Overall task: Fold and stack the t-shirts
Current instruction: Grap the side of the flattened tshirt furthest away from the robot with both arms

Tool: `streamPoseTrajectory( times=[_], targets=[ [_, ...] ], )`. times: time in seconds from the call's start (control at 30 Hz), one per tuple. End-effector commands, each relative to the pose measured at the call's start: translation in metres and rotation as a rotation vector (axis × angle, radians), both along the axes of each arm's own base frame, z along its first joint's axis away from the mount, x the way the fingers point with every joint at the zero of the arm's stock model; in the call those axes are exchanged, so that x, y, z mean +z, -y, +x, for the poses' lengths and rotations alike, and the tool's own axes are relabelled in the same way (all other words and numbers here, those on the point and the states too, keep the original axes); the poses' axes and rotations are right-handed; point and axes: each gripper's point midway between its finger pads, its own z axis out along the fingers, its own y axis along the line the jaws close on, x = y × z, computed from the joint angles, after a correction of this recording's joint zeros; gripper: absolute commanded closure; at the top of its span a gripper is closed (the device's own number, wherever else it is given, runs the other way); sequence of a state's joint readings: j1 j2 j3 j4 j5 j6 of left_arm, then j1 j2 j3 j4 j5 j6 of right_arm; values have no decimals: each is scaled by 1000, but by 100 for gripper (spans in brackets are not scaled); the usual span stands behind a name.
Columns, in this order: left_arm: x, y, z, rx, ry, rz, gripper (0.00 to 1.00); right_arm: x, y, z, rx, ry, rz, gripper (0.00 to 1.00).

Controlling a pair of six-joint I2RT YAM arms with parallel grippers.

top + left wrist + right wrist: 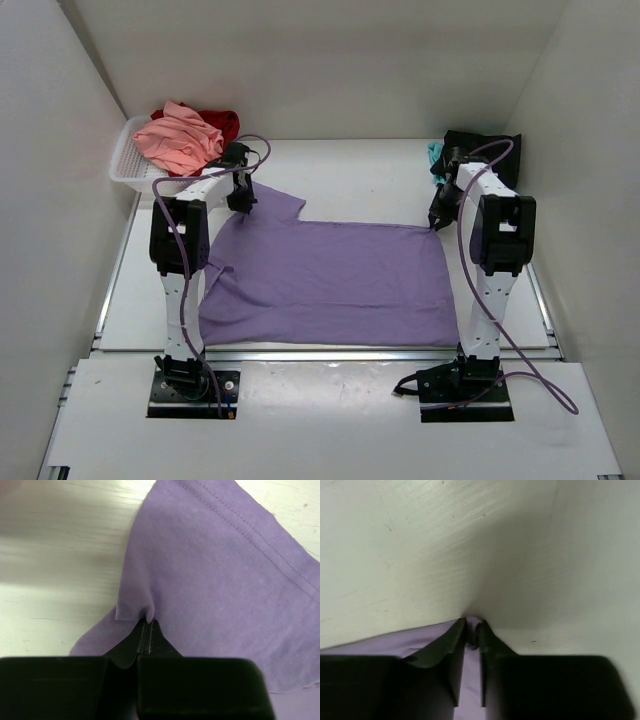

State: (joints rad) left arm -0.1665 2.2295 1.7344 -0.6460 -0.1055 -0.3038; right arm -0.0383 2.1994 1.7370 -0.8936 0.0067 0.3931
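The lavender-purple t-shirt lies spread across the middle of the table. My left gripper is shut on its far left edge, by the sleeve; in the left wrist view the fingers pinch a fold of the purple cloth. My right gripper is shut on the shirt's far right corner; the right wrist view shows purple cloth pinched between the fingertips. A salmon-pink shirt and a red shirt lie in the basket. Black and teal shirts sit at the back right.
The white mesh basket stands at the back left corner. White walls enclose the table on three sides. A metal rail runs along the table's near edge, with both arm bases in front of it.
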Motion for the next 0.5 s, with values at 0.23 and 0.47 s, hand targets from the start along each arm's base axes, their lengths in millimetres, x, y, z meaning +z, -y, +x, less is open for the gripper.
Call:
streamPoseTrajectory(
  times=[0.23,0.47],
  targets=[
    [76,6,3,-9,139,-111,100,27,3,13,10,61,-37,100],
    [97,-6,-39,26,146,-165,100,57,9,-1,30,143,-21,100]
  ],
)
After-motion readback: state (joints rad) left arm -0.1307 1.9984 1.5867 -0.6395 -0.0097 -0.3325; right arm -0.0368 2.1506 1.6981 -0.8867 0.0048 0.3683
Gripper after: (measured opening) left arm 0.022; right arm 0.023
